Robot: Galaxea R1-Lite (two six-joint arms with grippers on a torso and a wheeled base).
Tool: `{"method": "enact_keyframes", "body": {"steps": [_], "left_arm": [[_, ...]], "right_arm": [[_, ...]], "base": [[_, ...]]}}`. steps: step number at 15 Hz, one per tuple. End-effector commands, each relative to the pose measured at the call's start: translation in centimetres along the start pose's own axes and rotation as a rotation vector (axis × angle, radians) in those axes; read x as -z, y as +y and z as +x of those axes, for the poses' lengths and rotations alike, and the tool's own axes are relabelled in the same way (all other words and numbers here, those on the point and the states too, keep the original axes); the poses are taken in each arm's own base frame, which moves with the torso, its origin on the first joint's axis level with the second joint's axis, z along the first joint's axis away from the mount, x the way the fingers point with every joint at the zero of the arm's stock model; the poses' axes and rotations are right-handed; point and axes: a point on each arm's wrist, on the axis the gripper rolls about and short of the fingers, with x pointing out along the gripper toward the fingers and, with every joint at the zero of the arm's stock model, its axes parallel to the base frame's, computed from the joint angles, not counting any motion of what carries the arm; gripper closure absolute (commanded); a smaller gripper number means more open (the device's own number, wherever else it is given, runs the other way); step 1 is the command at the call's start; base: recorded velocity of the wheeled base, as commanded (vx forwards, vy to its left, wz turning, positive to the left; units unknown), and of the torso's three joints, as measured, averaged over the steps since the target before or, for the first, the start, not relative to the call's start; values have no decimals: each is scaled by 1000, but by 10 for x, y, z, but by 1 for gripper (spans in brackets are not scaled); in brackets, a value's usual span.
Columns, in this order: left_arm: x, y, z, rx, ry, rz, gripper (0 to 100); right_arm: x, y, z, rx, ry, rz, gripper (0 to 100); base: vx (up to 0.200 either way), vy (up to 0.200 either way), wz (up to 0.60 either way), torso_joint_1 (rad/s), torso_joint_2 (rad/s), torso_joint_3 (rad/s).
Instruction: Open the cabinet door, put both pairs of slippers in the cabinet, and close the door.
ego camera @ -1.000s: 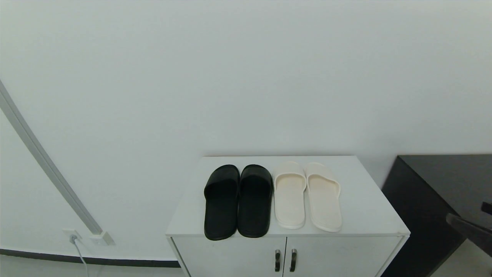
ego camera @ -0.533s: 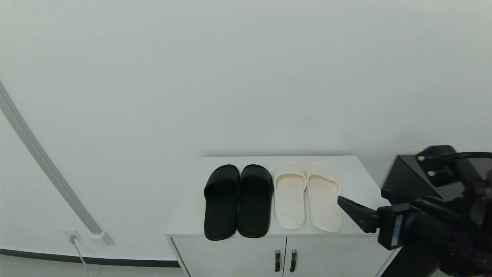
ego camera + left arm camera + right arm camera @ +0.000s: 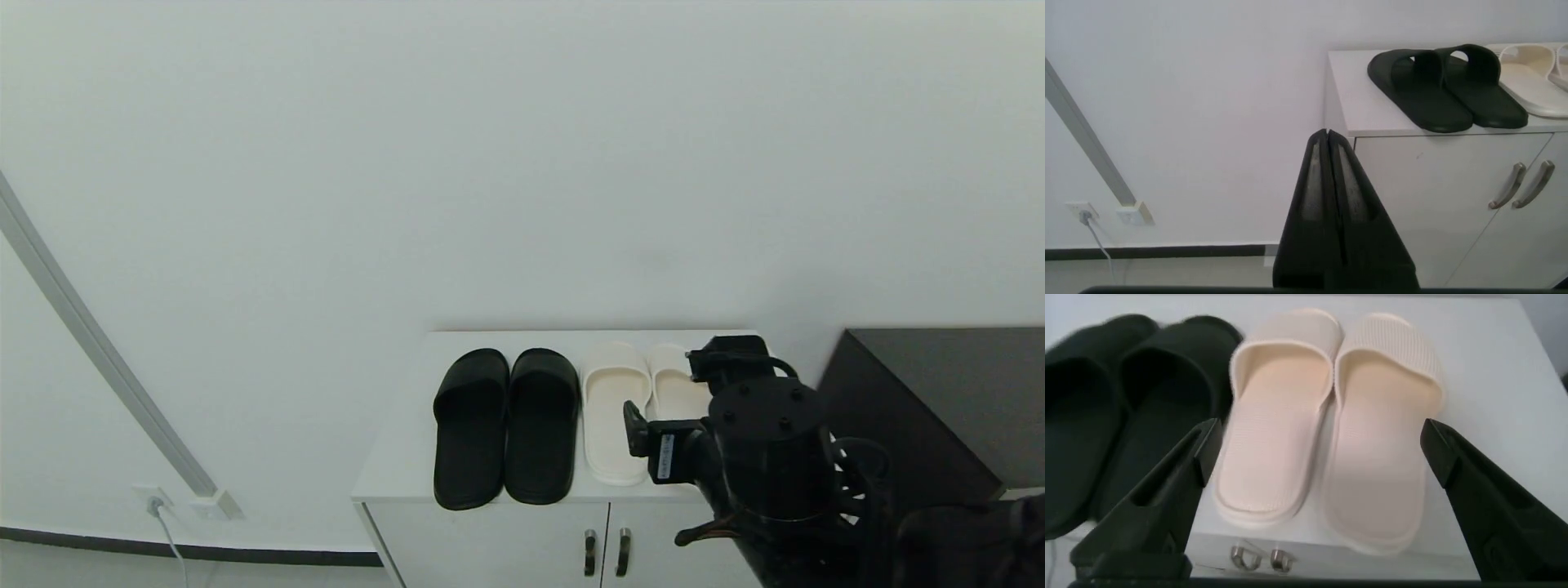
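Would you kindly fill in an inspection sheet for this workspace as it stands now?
Surface: white cabinet top, bare around the slippers.
Job's things: black slippers and cream slippers side by side on top; doors shut.
Clutter: nothing seen.
Grippers: right gripper jaws open, over the cream slippers; left gripper jaws shut, higher than the cabinet top, touching nothing.
Cables: a lead plugged into a wall socket.
Surroundings: white wall, grey strip, dark unit to the cabinet's right.
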Motion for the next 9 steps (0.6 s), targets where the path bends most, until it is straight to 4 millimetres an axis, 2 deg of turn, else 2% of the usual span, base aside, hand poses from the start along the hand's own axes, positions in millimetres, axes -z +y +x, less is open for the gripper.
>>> {"method": "enact_keyframes", "body": {"steps": [1,6,9], "left_arm": [[0,0,0,-1,1,-2,100],[0,0,0,4,2,-2,100],[0,0,0,4,1,-2,100]], "right_arm": [[21,9,26,45,37,-26,0],[31,12,48,79,48,-29,0],[35,11,68,115,46,-19,0]], "base": [[0,0,0,0,0,0],[0,0,0,0,0,0],[0,0,0,0,0,0]]}}
